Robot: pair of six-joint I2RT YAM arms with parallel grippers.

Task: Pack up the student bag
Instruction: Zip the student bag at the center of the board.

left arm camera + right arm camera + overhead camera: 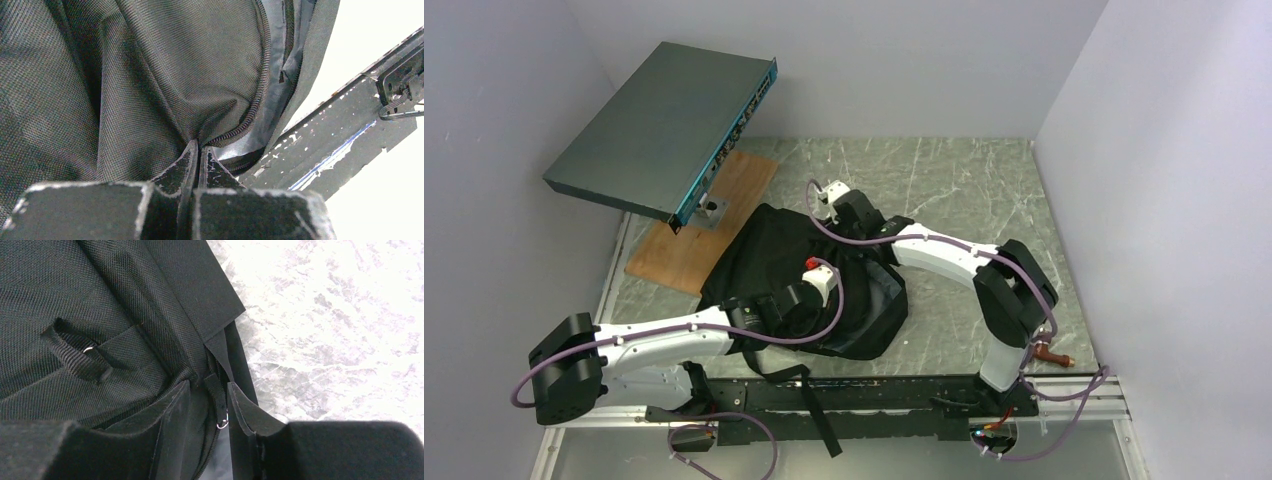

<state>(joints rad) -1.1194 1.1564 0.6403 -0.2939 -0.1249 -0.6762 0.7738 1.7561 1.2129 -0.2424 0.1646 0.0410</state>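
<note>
The student bag [759, 250] is slumped left of middle on the table [964, 180], reaching close to the near edge, with one corner overlapping the wooden board [724, 200] by the left edge. The left gripper [200, 149] is squeezed tight right at the bag's zipper [261, 85] seam, pinching the fabric. The right gripper [208, 385] is at the bag's far side – fingers a narrow gap apart, a little zipper pull [215, 387] hanging between them, not clamped

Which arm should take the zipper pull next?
Right, I'd say. The right gripper stands open around the zipper pull, while the left gripper is shut on the student bag.
</note>
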